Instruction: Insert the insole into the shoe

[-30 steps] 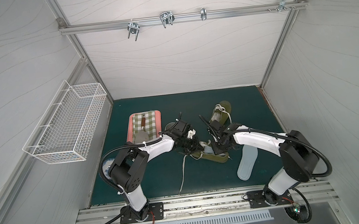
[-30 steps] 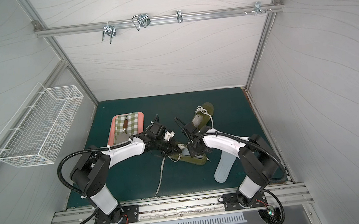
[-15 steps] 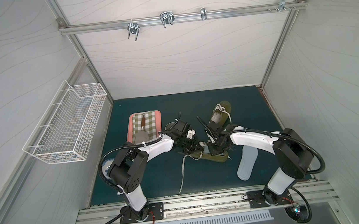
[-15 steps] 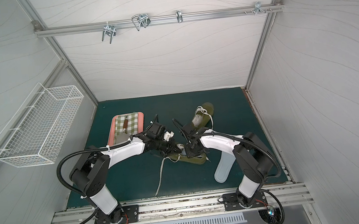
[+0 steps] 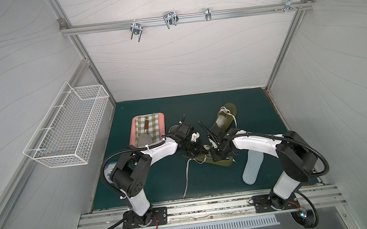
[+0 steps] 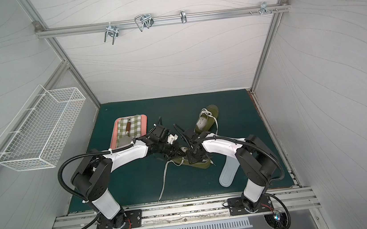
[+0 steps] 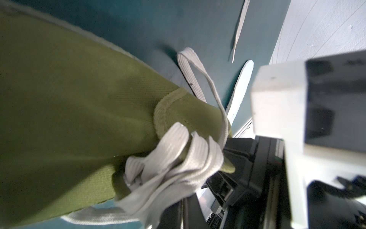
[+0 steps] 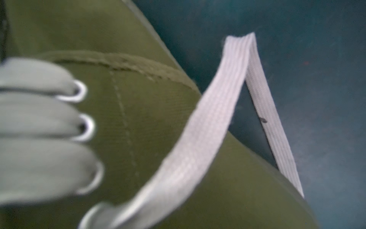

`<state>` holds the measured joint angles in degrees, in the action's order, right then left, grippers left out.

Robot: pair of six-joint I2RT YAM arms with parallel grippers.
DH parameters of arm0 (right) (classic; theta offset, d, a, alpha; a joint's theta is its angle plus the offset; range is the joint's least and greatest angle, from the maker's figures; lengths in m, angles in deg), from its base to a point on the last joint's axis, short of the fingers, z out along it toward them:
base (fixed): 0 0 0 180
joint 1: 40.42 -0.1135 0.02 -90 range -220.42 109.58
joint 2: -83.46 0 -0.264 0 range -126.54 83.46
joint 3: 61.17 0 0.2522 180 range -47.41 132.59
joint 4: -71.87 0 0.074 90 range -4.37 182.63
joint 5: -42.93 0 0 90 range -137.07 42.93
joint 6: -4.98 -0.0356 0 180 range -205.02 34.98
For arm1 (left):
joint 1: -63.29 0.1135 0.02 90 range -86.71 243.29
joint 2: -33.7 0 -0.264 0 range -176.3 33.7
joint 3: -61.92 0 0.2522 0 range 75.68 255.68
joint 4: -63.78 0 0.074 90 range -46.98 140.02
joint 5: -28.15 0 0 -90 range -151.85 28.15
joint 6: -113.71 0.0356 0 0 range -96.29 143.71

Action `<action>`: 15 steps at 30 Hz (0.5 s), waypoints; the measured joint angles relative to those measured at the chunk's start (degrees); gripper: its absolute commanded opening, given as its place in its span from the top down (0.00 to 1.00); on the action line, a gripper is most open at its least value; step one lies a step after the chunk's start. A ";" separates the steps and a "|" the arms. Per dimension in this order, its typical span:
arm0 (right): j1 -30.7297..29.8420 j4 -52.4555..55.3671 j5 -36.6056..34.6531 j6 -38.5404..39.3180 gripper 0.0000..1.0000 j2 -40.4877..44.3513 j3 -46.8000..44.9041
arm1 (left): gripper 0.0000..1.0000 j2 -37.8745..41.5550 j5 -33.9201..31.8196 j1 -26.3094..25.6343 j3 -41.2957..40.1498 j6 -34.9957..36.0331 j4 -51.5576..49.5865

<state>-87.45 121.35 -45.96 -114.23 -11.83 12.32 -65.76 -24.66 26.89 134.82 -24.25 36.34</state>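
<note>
Shoe: olive canvas low-top (image 5: 220, 162), pale sole edge, lying at mid-counter with its toe toward the left arm's side; the weave reads coarse and matte in the left wrist view (image 7: 59, 99).
Lacing: flat ribbed white lace (image 8: 208, 123) through metal eyelets (image 8: 81, 91); the lacing looks bunched at the throat, and one loose end trails over the mat toward the front rail (image 5: 186, 177).
Insole: pale, smooth, foot-shaped (image 5: 253, 168), flat on the counter beside the shoe on the right arm's side, partly under that arm's forearm. Outside the shoe, not touching it in both top views.
Second shoe: same olive canvas (image 5: 224, 117), laced, farther back, apart from the first.
Counter: dark teal mat (image 5: 150, 181), faintly felted.
Tray: pink, rounded corners (image 5: 133, 134), with a green-checked cloth (image 5: 153, 125) on it, toward the back left.
Basket: white wire (image 5: 68, 131) on the left wall.
Left arm: elbow folded low near its base, white forearm reaching inward, wrist tipped down at the shoe's throat.
Left pincer: closed (image 5: 204, 151), at the bunched laces; whether it pinches lace or canvas I cannot tell.
Right arm: mirrors the left, forearm angled inward over the insole, wrist bent down.
Right pincer: closed (image 5: 214, 154), over the shoe's opening, nearly meeting the left one; its hold is hidden.
</note>
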 measured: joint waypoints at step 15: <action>1.01 -0.76 -2.14 -1.55 1.00 -0.33 0.31 | 1.00 0.00 0.42 0.42 0.00 0.72 -0.17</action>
<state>-86.44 120.59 -48.11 -115.79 -12.16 12.62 -65.76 -24.25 27.30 134.82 -23.53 36.17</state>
